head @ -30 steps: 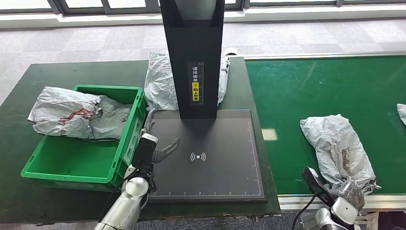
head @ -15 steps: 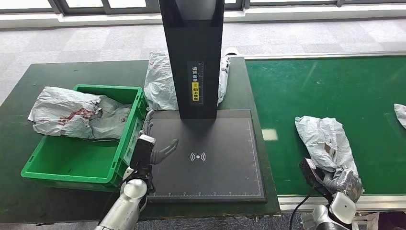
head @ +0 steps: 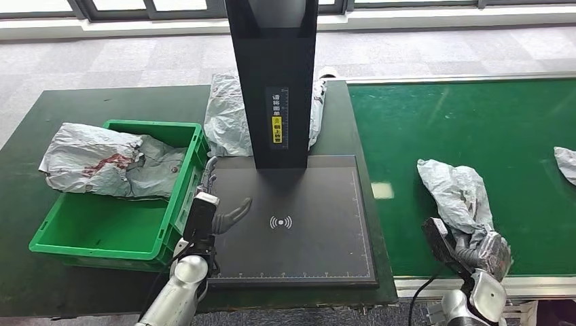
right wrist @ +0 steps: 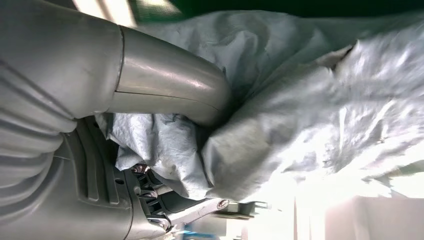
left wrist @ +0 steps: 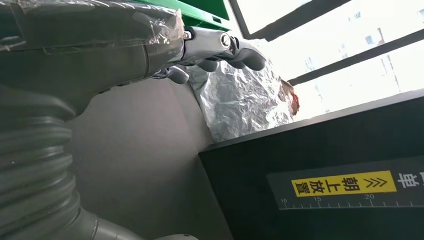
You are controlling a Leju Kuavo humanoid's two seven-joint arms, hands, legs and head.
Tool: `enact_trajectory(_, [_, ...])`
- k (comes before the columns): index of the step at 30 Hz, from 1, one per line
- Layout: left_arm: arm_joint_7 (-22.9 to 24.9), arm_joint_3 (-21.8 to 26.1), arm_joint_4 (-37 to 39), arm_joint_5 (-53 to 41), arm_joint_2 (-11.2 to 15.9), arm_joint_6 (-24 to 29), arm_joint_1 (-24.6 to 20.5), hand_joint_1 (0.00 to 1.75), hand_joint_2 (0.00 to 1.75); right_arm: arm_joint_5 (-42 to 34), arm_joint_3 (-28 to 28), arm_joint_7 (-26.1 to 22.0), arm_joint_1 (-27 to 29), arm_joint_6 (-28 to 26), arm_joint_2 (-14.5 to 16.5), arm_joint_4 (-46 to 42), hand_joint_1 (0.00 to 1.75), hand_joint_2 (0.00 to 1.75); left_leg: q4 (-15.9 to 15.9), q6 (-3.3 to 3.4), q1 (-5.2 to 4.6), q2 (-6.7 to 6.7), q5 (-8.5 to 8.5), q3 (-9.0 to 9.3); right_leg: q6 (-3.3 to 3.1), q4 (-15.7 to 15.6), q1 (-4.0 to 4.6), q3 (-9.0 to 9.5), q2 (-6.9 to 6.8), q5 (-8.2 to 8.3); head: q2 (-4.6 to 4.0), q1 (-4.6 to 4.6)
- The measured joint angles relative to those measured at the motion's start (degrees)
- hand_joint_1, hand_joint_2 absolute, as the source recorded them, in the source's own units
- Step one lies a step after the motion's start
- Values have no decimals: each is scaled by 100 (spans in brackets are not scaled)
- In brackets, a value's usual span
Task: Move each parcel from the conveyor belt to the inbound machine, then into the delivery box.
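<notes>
A crumpled grey parcel (head: 456, 193) is held above the green conveyor belt (head: 475, 129), its near end bunched in my right hand (head: 475, 250) at the belt's front edge. Close up, the thumb (right wrist: 170, 95) presses into the grey parcel (right wrist: 300, 115) and the fingers curl under it. My left hand (head: 221, 216) hovers with fingers spread over the left part of the black inbound machine pad (head: 299, 231), holding nothing; its fingers (left wrist: 220, 47) point toward a grey parcel (left wrist: 245, 100) behind the machine. Another grey parcel (head: 109, 163) lies across the green delivery box (head: 102, 238).
The machine's black post (head: 273, 81) rises behind the pad, with a grey parcel (head: 227, 122) leaning behind it. One more parcel (head: 565, 161) enters at the belt's right edge. The dark green table (head: 27, 129) carries the box and the machine.
My right hand has lifted the parcel by its near end off the belt. The left hand has barely moved.
</notes>
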Motion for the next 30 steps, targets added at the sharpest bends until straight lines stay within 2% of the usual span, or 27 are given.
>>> enact_trajectory(2, [-3,33,-24,-57,0,9,14,0,175,-474,560,-509,213,260,179,-722,175,175,-2,-5,2,15,-3,-5,-4,1,5,-5,13,-2,0,0])
enact_trajectory(5, [-47,60,-19,-119,-2,-7,-19,0,175,-1063,1841,-567,441,831,325,-1703,175,175,-5,-17,5,22,3,20,-9,5,9,-18,24,-4,0,-2])
enact_trajectory(8, [-143,62,50,-137,-2,-16,-107,0,175,-1426,3076,-576,535,1340,361,-2321,175,175,-6,-24,10,15,11,20,-13,9,14,-19,18,-6,0,-1])
enact_trajectory(12, [-278,53,220,-77,-3,-12,-283,0,175,-1909,4292,-541,530,2109,360,-2588,175,175,-6,-25,11,15,12,19,-14,9,13,-19,18,-6,0,-1])
enact_trajectory(16, [-328,31,360,-30,-12,7,-426,0,175,-2305,4990,-577,422,2413,333,-2544,173,175,-5,-24,10,14,12,18,-12,8,8,-18,18,-4,0,-1])
enact_trajectory(17, [-331,22,386,-14,-13,14,-447,0,175,-2360,5094,-581,381,2434,321,-2523,139,175,-5,-24,10,14,12,18,-11,7,7,-18,18,-3,0,-1])
enact_trajectory(20, [-333,-19,454,39,-13,24,-497,0,175,-2507,5329,-449,250,2645,266,-2447,10,175,-5,-23,9,14,12,19,-10,5,6,-18,19,-1,0,-1])
enact_trajectory(21, [-338,-37,474,55,-13,24,-517,0,175,-2530,5391,-339,200,2786,238,-2400,0,175,-4,-23,9,14,12,19,-10,5,6,-18,18,0,0,-1])
enact_trajectory(25, [-428,-98,527,135,-12,72,-607,0,175,-2478,5618,59,34,3160,69,-2079,0,175,-3,-23,8,10,12,18,-10,5,6,-16,16,0,0,0])
enact_trajectory(30, [-504,-110,451,157,0,208,-595,0,175,-2575,5688,66,-61,2888,-58,-1855,0,175,-3,-23,7,10,12,18,-11,5,8,-16,17,0,-1,-1])
